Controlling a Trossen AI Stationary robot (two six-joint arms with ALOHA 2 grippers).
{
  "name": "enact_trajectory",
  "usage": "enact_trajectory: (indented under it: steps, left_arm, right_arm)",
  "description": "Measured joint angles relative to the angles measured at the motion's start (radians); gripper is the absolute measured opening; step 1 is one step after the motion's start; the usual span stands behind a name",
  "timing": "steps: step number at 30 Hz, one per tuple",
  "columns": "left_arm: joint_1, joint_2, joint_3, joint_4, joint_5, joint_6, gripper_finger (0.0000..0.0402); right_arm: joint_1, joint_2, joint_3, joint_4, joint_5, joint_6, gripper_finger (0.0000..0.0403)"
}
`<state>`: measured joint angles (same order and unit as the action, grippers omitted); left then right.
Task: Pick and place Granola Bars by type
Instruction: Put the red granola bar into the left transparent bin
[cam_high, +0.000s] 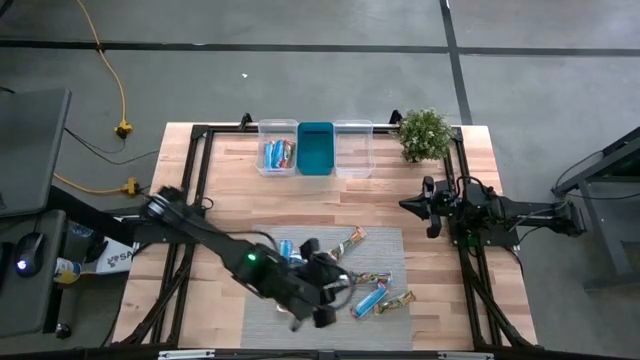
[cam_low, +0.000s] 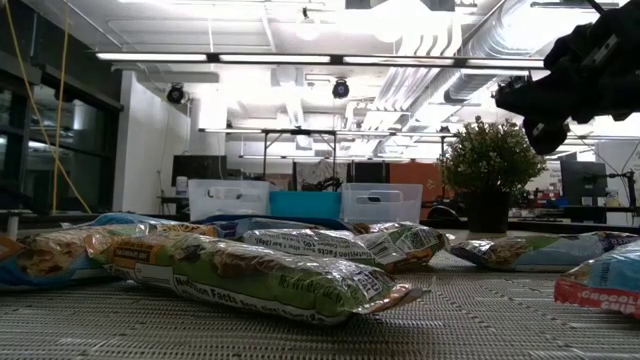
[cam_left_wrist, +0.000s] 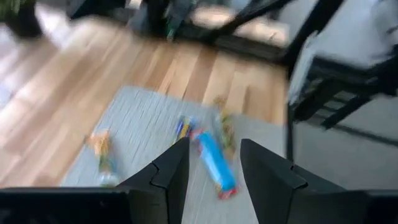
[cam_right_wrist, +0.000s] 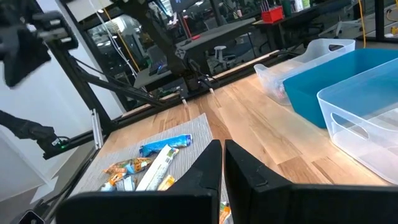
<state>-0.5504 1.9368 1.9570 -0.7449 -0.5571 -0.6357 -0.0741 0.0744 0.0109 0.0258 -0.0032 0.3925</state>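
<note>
Several granola bars lie flat on the grey mat (cam_high: 300, 330): a blue one (cam_high: 368, 298), a tan one (cam_high: 395, 302), a silvery one (cam_high: 372, 280) and another tan one (cam_high: 355, 240). More bars (cam_high: 278, 153) lie in the left clear bin (cam_high: 264, 135). My left gripper (cam_high: 330, 295) hovers open above the mat's middle, pointing slantwise down toward the blue bar (cam_left_wrist: 214, 162), with nothing between its fingers (cam_left_wrist: 171, 177). My right gripper (cam_right_wrist: 222, 165) is shut and waits level by the table's right edge, below the plant.
A teal bin (cam_high: 315, 148) and a second clear bin (cam_high: 353, 148) stand beside the left clear bin at the far edge. A potted plant (cam_high: 425, 133) stands at the far right corner. A black frame (cam_high: 200, 180) rims the wooden table. Bare wood lies between mat and bins.
</note>
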Motion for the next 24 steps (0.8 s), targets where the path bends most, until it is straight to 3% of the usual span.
enact_trajectory:
  steps: [4, 10, 16, 24]
  left_arm:
    - [0.001, 0.152, 0.178, -0.113, 0.006, -0.132, 0.0139]
    - [0.006, 0.339, 0.36, -0.109, 0.045, -0.235, 0.0129]
    - [0.022, 0.418, 0.387, -0.106, 0.113, -0.302, 0.01]
    - [0.057, 0.485, 0.391, -0.062, 0.195, -0.251, 0.009]
  right_arm:
    - [0.0, 0.004, 0.0, 0.0, 0.0, 0.0, 0.0]
    - [0.0, 0.01, 0.0, 0.0, 0.0, 0.0, 0.0]
    - [0.0, 0.021, 0.0, -0.001, 0.0, 0.0, 0.0]
    - [0.0, 0.029, 0.0, -0.001, 0.0, 0.0, 0.0]
